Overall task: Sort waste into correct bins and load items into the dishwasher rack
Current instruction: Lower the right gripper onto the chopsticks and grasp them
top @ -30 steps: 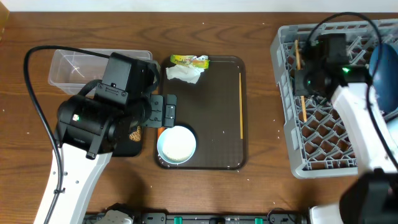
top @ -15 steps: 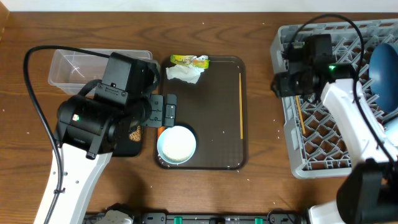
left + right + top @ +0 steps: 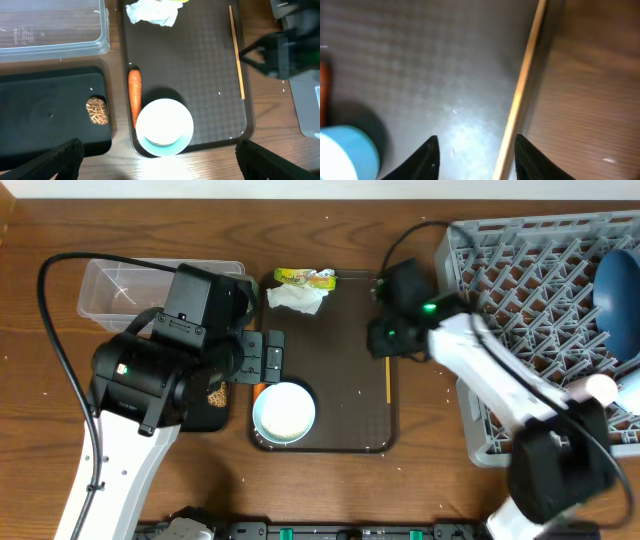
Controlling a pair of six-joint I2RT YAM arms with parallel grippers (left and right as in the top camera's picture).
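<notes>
My right gripper (image 3: 477,160) is open just above the dark-brown serving tray (image 3: 340,380), and a thin wooden chopstick (image 3: 522,90) lies between its fingers, close to the right one. The overhead view shows that gripper (image 3: 385,340) over the chopstick (image 3: 388,380). My left gripper (image 3: 160,167) is open and empty, high above a light-blue cup (image 3: 164,126) with a white inside. An orange carrot piece (image 3: 135,95) lies beside the cup. A brown food lump (image 3: 97,110) sits in the black tray (image 3: 45,115). The crumpled white napkin (image 3: 295,298) and green-yellow wrapper (image 3: 305,277) lie at the serving tray's far edge.
The grey dishwasher rack (image 3: 530,310) stands at the right with a dark-blue plate (image 3: 615,290) in it. The clear tub (image 3: 115,285) stands at the far left, behind the black tray. My left arm hides most of the black tray in the overhead view.
My right arm has swung left from over the rack to the serving tray's right edge, above the chopstick. My left arm has not moved.
</notes>
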